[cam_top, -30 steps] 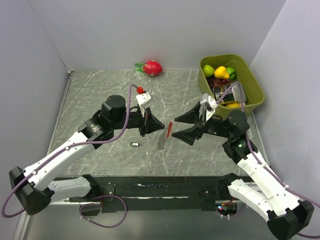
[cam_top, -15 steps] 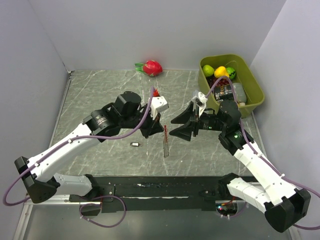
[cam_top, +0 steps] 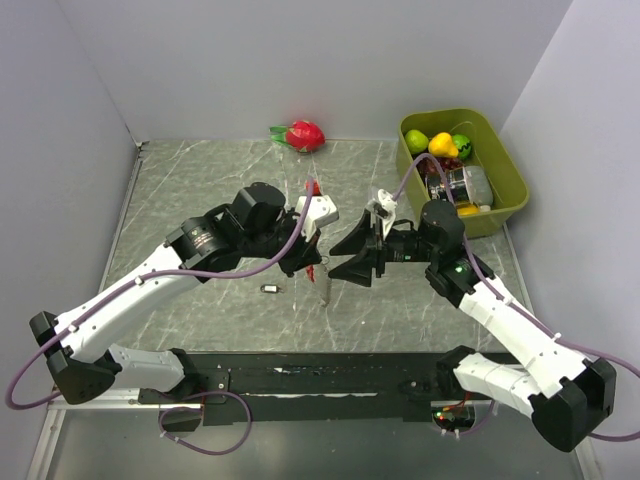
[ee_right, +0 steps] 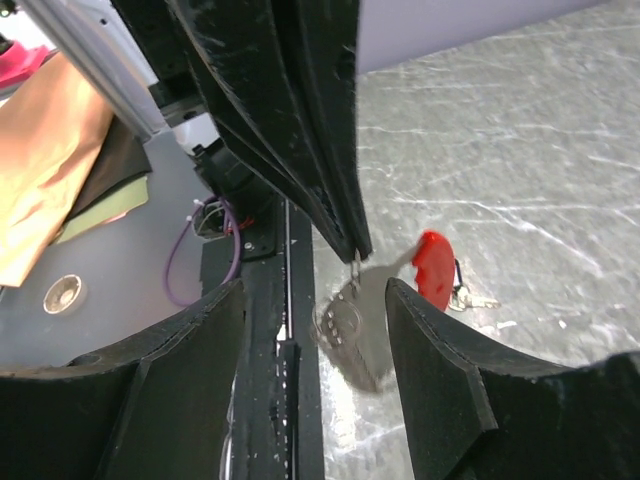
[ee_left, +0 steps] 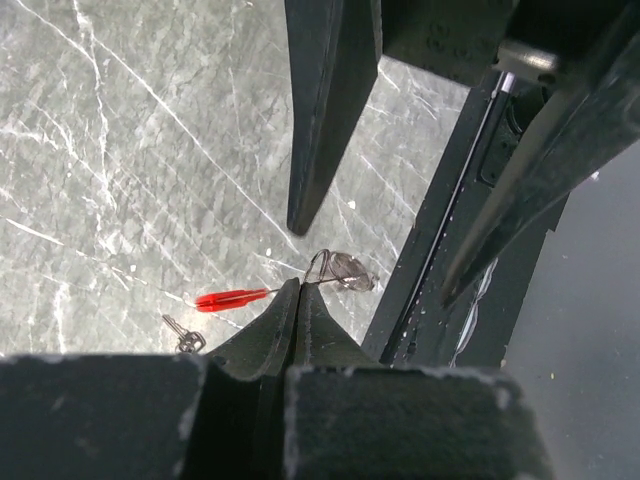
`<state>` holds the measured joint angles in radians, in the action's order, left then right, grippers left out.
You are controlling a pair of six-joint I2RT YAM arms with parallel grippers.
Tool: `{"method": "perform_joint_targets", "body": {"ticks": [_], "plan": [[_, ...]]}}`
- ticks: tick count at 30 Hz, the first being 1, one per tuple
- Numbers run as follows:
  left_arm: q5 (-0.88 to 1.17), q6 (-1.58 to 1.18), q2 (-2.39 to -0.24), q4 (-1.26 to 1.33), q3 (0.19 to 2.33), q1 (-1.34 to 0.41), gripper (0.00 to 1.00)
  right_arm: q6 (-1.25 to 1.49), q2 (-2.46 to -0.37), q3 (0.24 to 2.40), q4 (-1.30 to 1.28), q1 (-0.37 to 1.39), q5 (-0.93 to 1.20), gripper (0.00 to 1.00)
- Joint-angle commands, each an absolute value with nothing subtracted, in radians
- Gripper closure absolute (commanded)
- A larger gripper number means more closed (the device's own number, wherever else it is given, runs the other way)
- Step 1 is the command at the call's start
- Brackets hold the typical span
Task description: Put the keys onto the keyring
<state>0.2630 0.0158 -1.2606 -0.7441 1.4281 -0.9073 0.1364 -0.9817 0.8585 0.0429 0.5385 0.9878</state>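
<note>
My left gripper (cam_top: 318, 268) is shut on the keyring (cam_top: 324, 288), which it holds above the table. In the left wrist view the jaws (ee_left: 298, 283) pinch its thin wire, with the red tab (ee_left: 225, 298) to the left and the silvery ring (ee_left: 345, 270) to the right. My right gripper (cam_top: 335, 262) faces it, open. In the right wrist view the keyring's silvery bunch (ee_right: 345, 325) dangles between my right gripper's (ee_right: 315, 288) fingers and seems to touch neither. The red tab (ee_right: 433, 268) shows behind. A small key (cam_top: 270, 289) lies on the table, also in the wrist views (ee_left: 182, 335) (ee_right: 470, 298).
A green bin (cam_top: 503, 205) with fruit and a can stands at the back right, behind the right arm. A red dragon fruit (cam_top: 303, 134) lies by the back wall. The black base rail (cam_top: 330, 378) runs along the near edge.
My left gripper has turned almost in place with the keyring. The right gripper has moved left until its fingers flank the dangling bunch, and its jaws have narrowed.
</note>
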Motion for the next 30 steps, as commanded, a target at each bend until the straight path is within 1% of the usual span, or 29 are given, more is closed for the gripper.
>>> {"method": "perform_joint_targets", "body": {"ticks": [1,4,6,8,11,14,17,18,20,21,23,24,30], "plan": [[0.268,0.017,-1.239,-0.710,1.445,-0.916,0.99,0.124,-1.006,0.897,0.118,0.571,0.974,0.38],[0.284,0.011,-1.232,-0.698,1.431,-0.917,0.99,0.110,-1.022,0.907,0.098,0.575,0.954,0.42],[0.291,0.009,-1.227,-0.692,1.428,-0.919,0.99,0.103,-1.020,0.904,0.095,0.578,0.937,0.42],[0.295,0.008,-1.226,-0.695,1.427,-0.920,0.99,0.097,-1.009,0.891,0.097,0.578,0.910,0.41],[0.301,0.008,-1.223,-0.695,1.424,-0.922,0.99,0.101,-0.993,0.873,0.121,0.577,0.878,0.36],[0.314,0.006,-1.220,-0.686,1.420,-0.923,0.99,0.110,-0.989,0.864,0.138,0.578,0.873,0.36],[0.322,0.008,-1.218,-0.680,1.417,-0.925,0.99,0.118,-1.000,0.868,0.140,0.578,0.879,0.41],[0.322,0.008,-1.216,-0.678,1.416,-0.925,0.99,0.120,-1.003,0.865,0.143,0.578,0.876,0.44],[0.328,0.008,-1.213,-0.670,1.413,-0.925,0.99,0.121,-1.008,0.865,0.146,0.577,0.884,0.47],[0.331,0.008,-1.210,-0.669,1.410,-0.923,0.99,0.123,-1.015,0.864,0.152,0.578,0.897,0.52],[0.331,0.008,-1.206,-0.663,1.408,-0.927,0.99,0.121,-1.023,0.865,0.153,0.577,0.916,0.58],[0.325,0.008,-1.204,-0.660,1.407,-0.927,0.99,0.123,-1.028,0.865,0.153,0.578,0.923,0.64],[0.322,0.008,-1.193,-0.661,1.408,-0.927,0.99,0.107,-1.019,0.845,0.167,0.578,0.985,0.69]]}}
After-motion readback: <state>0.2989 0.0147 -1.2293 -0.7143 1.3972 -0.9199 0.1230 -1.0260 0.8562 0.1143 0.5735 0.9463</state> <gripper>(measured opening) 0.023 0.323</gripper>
